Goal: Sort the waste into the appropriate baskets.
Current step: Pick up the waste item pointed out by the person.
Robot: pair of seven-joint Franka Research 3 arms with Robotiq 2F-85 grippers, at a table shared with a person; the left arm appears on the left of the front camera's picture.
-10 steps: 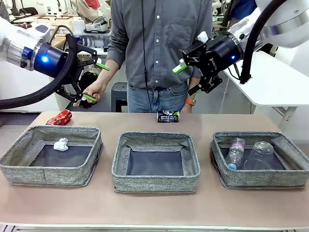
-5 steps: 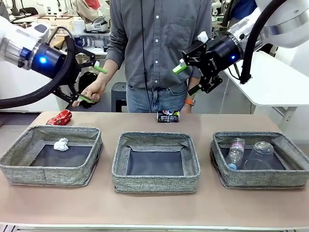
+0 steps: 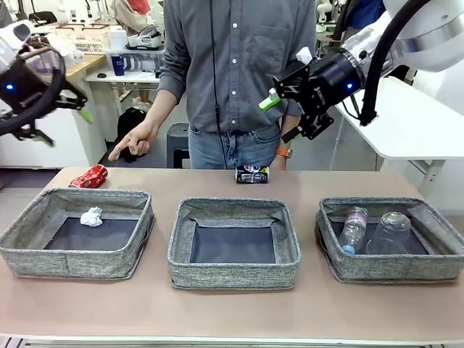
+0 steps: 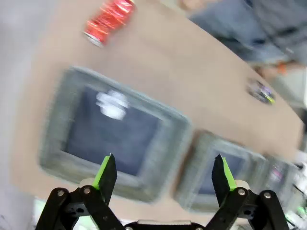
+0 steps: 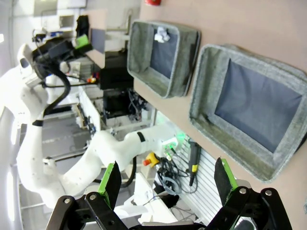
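The long tan bench [image 3: 362, 312] carries 3 shallow grey woven fabric baskets in a row. The left end effector [image 4: 164, 167] hangs high off the bench's left end, blurred in the front view, green-padded fingers wide apart and gripping nothing. Straight ahead of it sits the left basket [image 4: 53, 124]. The right end effector [image 3: 279, 118] hovers high by the person's [image 3: 239, 65] waist, fingers spread too and empty. The middle basket [image 3: 232, 275] lies below it, the right basket [image 3: 391, 270] below and off to its right. In that one lie a clear water bottle with blue cap [image 3: 353, 228] and a clear plastic cup [image 3: 389, 232]. A dark printed can [image 3: 252, 174] lies on the bench under the right end effector. A red can [image 3: 89, 176] lies below the left end effector, behind the left basket. A crumpled white paper ball [image 3: 91, 216] sits inside that basket.
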